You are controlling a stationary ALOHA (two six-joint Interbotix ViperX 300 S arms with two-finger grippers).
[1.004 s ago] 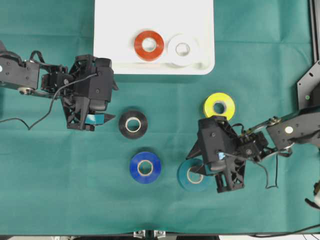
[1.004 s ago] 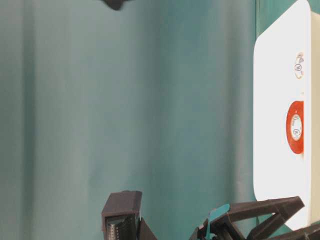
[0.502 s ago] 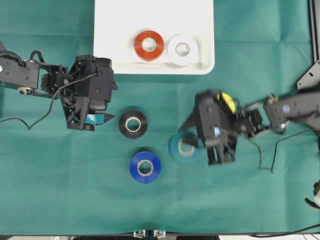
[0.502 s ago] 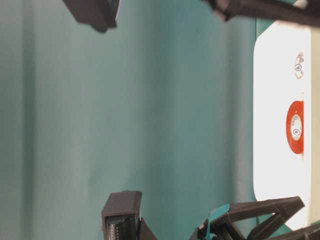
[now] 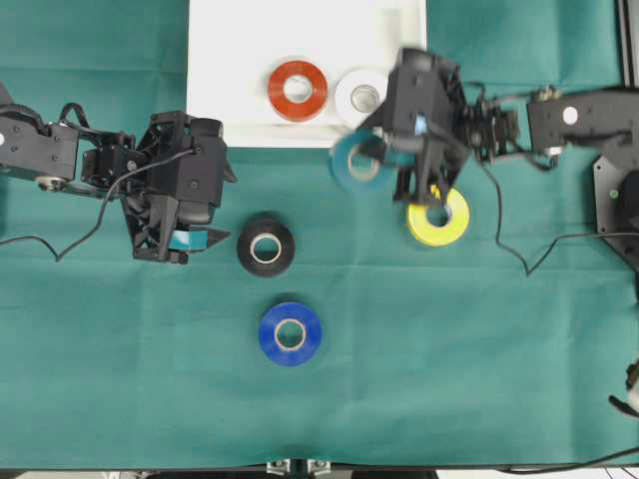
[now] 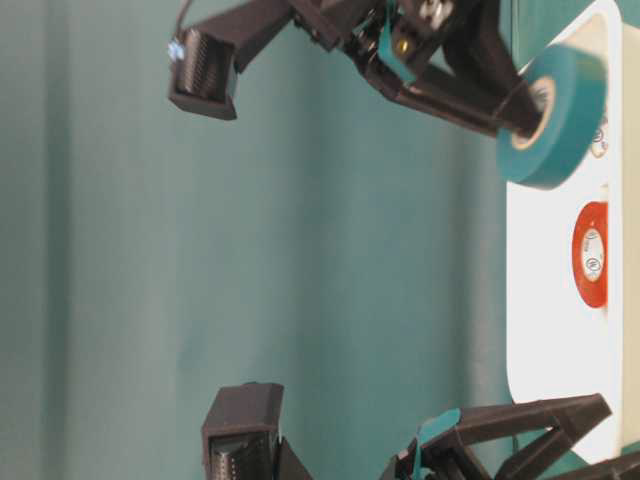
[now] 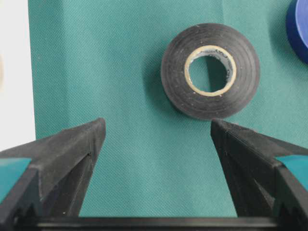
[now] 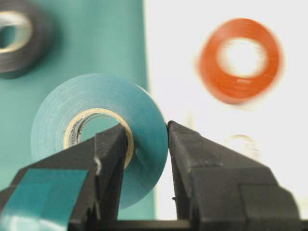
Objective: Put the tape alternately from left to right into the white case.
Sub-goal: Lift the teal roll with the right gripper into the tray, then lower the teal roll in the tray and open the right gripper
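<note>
The right gripper (image 5: 384, 165) is pinching the teal tape roll (image 5: 357, 166) through its wall, holding it in the air at the near edge of the white case (image 5: 230, 60), where the red roll (image 5: 298, 91) and white roll (image 5: 361, 96) are lying. The left gripper (image 5: 205, 238) is hanging spread wide beside the black roll (image 5: 266, 247).

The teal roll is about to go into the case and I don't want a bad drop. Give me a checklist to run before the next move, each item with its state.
1. Right pincer shut on the teal roll, one finger through its core: ok.
2. Teal roll fully over the white case: not ok; it hangs at the near rim, partly over the cloth.
3. Free room in the case beside the red roll and white roll: ok.
4. Left pincer open and clear of the case: ok.
5. Black roll lying flat ahead of the left pincer for the following pick: ok.
6. Teal roll's height above the rim: cannot tell.
</note>
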